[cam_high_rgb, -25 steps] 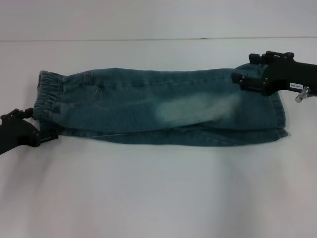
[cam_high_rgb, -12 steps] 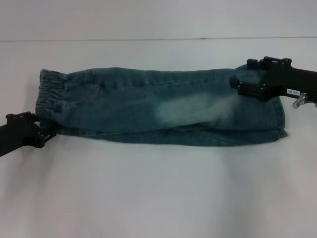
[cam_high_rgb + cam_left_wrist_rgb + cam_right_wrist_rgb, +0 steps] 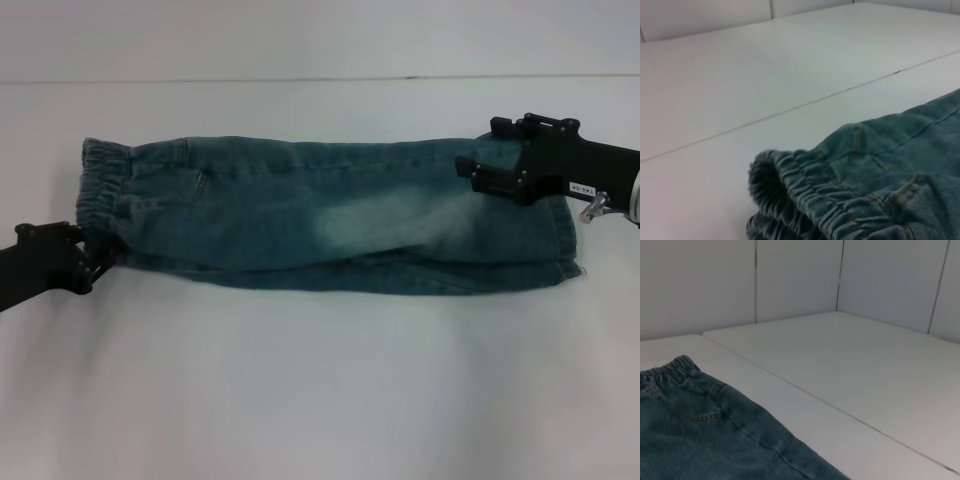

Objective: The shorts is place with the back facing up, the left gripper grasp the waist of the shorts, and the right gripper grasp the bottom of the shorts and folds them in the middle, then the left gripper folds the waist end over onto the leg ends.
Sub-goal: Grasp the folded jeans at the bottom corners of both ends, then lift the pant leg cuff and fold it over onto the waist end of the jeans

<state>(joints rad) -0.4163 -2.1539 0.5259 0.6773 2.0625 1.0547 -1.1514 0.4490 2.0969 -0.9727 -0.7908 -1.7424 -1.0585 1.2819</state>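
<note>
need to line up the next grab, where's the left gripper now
In the head view, the left gripper sits low on the robot's left, at the near corner of the trousers' elastic waist.

the right gripper hides part of the trousers; both arms run off frame.

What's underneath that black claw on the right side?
Under the right gripper lies the leg end of the trousers, folded lengthwise on the white table. The denim directly beneath its fingers is covered.
</note>
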